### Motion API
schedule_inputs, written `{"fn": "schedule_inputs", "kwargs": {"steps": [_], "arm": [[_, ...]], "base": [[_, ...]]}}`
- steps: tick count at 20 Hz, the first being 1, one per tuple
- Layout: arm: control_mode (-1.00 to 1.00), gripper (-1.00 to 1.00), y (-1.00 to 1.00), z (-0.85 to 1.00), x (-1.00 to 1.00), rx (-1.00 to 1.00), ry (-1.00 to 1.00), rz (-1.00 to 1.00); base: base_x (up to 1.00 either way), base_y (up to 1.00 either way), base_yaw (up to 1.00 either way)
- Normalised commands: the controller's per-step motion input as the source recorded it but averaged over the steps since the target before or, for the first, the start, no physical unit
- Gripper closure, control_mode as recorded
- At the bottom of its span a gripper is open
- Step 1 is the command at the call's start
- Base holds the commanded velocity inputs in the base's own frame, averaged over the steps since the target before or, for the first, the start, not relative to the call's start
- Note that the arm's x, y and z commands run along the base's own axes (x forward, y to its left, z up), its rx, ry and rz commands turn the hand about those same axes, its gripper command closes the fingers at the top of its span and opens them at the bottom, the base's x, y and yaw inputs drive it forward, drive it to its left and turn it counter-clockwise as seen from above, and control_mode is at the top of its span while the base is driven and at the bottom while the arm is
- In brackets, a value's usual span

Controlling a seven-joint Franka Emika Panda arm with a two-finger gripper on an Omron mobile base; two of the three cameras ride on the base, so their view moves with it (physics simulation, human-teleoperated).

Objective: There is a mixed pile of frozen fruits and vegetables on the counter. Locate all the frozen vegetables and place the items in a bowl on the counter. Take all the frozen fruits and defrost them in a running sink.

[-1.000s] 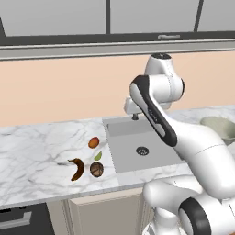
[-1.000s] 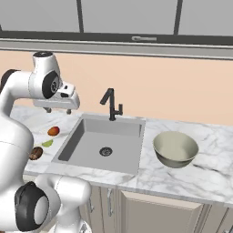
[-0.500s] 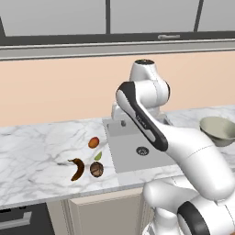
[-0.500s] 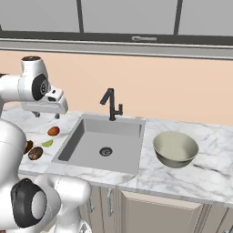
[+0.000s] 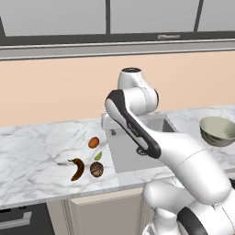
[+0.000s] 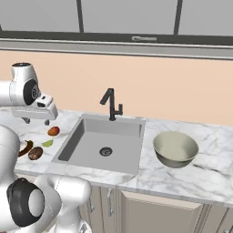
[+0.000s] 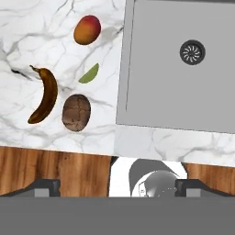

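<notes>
On the counter [image 5: 36, 151], left of the sink, the mixed pile lies in a loose cluster. Farthest left is the curved brown-orange piece [image 7: 44, 95], lying flat on the marble. Just beside it to the right is the brown ball [image 7: 76, 112], close to the counter's front edge and apart from the curved piece. The tiny green piece [image 7: 89, 73] lies between the brown ball and the orange ball [image 7: 87, 29], which sits nearest the backsplash; none of the four appear to touch one another.

The gripper [image 6: 36, 121] hangs above the counter at the sink's left rim, over the pile and well clear of it. Its jaws are spread wide and nothing is between them; in the hand view the two finger tips [image 7: 45, 187] stand far apart at the bottom edge.

The sink [image 6: 125, 129] is a grey recessed basin with a round drain [image 6: 105, 151] and a black faucet [image 6: 111, 103] at its back rim. No water can be made out.

Right of the sink, the bowl [image 6: 175, 149] stands upright on the counter, with nothing seen inside.
</notes>
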Motion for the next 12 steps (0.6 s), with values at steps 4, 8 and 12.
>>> {"fn": "schedule_inputs", "kwargs": {"steps": [4, 8, 12], "arm": [[-1.0, -1.0, 0.4, -0.28, -0.13, 0.0, 0.04, 0.0], [-1.0, -1.0, 0.36, -0.3, -0.06, 0.0, 0.04, 0.0], [-1.0, -1.0, 0.19, -0.3, 0.01, 0.0, 0.02, 0.03]], "base": [[0.0, 0.0, 0.0], [0.0, 0.0, 0.0], [0.0, 0.0, 0.0]]}}
